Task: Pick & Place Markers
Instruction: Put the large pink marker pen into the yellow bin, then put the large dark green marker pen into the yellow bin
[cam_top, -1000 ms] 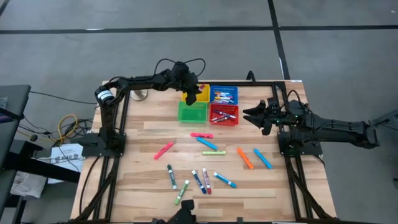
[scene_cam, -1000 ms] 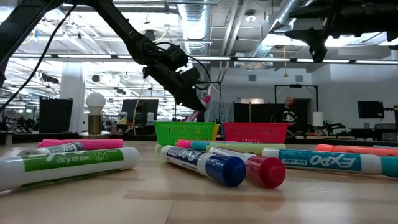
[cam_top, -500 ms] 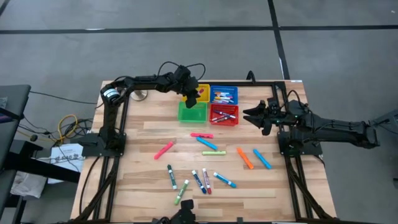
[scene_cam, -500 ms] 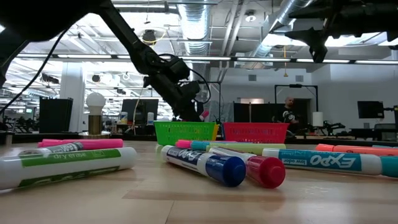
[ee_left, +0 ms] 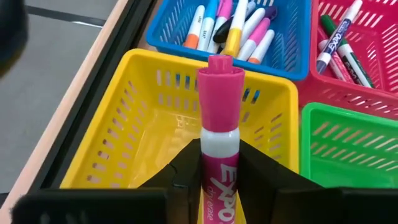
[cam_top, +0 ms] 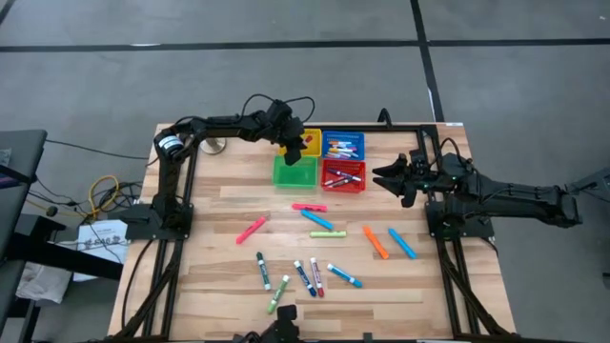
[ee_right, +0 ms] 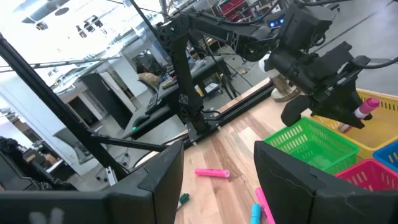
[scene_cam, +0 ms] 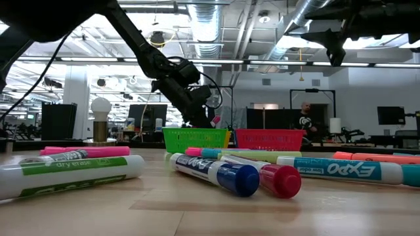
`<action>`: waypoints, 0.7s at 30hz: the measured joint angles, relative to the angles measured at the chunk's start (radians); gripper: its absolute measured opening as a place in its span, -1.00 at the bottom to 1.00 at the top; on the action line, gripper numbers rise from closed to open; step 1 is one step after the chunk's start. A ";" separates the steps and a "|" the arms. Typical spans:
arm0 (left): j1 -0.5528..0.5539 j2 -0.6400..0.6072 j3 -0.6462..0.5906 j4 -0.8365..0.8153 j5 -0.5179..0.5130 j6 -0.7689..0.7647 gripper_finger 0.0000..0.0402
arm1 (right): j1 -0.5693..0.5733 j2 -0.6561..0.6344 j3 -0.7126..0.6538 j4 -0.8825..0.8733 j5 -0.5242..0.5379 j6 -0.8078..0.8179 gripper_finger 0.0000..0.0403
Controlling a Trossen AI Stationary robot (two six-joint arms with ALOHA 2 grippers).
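"EXPO" on blue marker [scene_cam: 341, 170]; "dry erase" on green marker [scene_cam: 72, 174].

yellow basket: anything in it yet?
Empty. In the left wrist view the yellow basket shows a bare floor; the pink marker is between the left gripper's fingers above it.

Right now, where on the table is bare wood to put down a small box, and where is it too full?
Free: the wood left of the green basket, up to the left arm's frame, and the strip between the baskets and the pink marker. Also the near right corner, past the blue marker. Crowded: the middle and near-centre, where loose markers lie scattered.
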 joint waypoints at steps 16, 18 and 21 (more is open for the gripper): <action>-0.013 -0.039 -0.001 0.016 -0.111 0.045 -0.13 | 0.000 0.000 0.000 0.000 0.000 0.000 -0.08; -0.016 -0.075 -0.001 0.017 -0.118 0.044 -0.10 | 0.000 0.000 0.000 -0.001 0.000 0.000 -0.08; -0.027 -0.149 -0.001 0.017 -0.119 0.022 -0.07 | 0.000 0.000 0.000 -0.005 0.000 0.000 -0.07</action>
